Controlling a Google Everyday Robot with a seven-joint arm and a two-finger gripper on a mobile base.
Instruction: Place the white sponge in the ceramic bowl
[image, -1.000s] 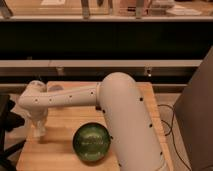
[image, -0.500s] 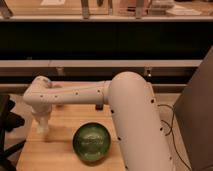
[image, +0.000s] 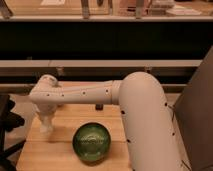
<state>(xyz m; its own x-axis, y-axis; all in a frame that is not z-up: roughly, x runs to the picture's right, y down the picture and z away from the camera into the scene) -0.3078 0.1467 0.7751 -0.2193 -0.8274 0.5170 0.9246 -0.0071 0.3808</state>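
The ceramic bowl (image: 91, 142), round, glossy and dark green with a paler patterned centre, sits on the wooden table (image: 55, 155) near its front middle. My white arm reaches across to the left, and my gripper (image: 46, 125) points down at the table's left side, a little left of the bowl and apart from it. I cannot make out the white sponge; the spot under the gripper is hidden by it.
A small dark object (image: 99, 106) stands on the table just in front of my arm. A black chair (image: 7, 125) is off the table's left edge. A dark counter front (image: 105, 45) runs behind, and a grey panel (image: 196, 115) stands at the right.
My wrist and gripper have shifted slightly to the right over the table's left side. The bowl has stayed where it was.
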